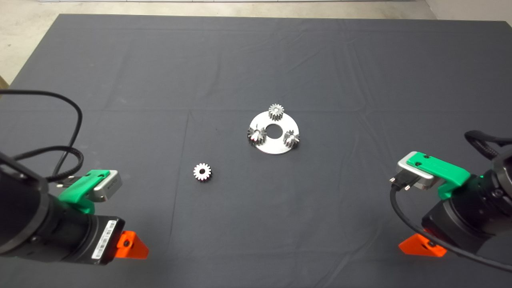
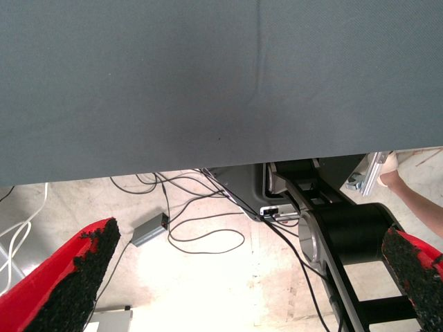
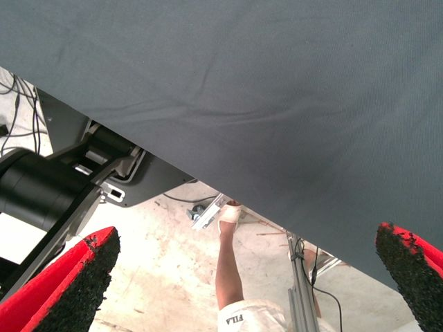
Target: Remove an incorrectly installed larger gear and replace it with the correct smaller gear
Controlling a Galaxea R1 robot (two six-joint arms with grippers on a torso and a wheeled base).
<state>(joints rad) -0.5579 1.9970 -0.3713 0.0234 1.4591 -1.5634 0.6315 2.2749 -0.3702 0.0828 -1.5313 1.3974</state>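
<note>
Steel smaller gear (image 1: pixel 202 172) on mat, nearer left claw (image 2: pixel 242 277), apart.

Right tool (image 3: pixel 242 283): fingers spread wide apart, black pads (image 3: pixel 83 277) bare, nothing between them. Dark mat (image 3: pixel 263 104) fills most of the view. Beyond its edge: pale floor (image 3: pixel 166 263), a person's leg (image 3: pixel 228 273), black robot base (image 3: pixel 48 187), and cables (image 3: pixel 14 90).

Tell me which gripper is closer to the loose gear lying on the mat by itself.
Left. The left gripper waits at the lower left edge, a short way from the smaller gear. The right gripper waits at the lower right edge, much farther off, with the round plate nearer its side.
</note>
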